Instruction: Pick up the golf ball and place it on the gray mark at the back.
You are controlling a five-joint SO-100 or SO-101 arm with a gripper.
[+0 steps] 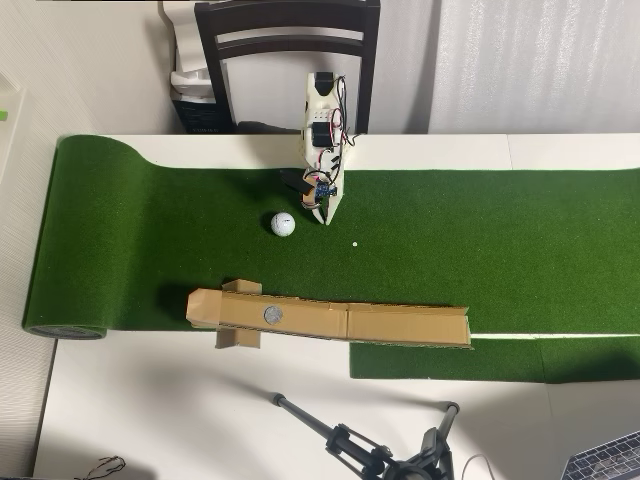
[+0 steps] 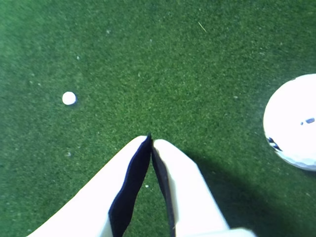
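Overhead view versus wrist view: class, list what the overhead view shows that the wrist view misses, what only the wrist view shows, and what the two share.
Only the overhead view shows the gray mark on the cardboard strip, the arm's body, the chair, the tripod and the whole green turf on the white table.

Only the wrist view shows the jaws closed tip to tip, and the dark print on the golf ball.

Both show the golf ball, the gripper beside it without touching, the small white dot and turf.
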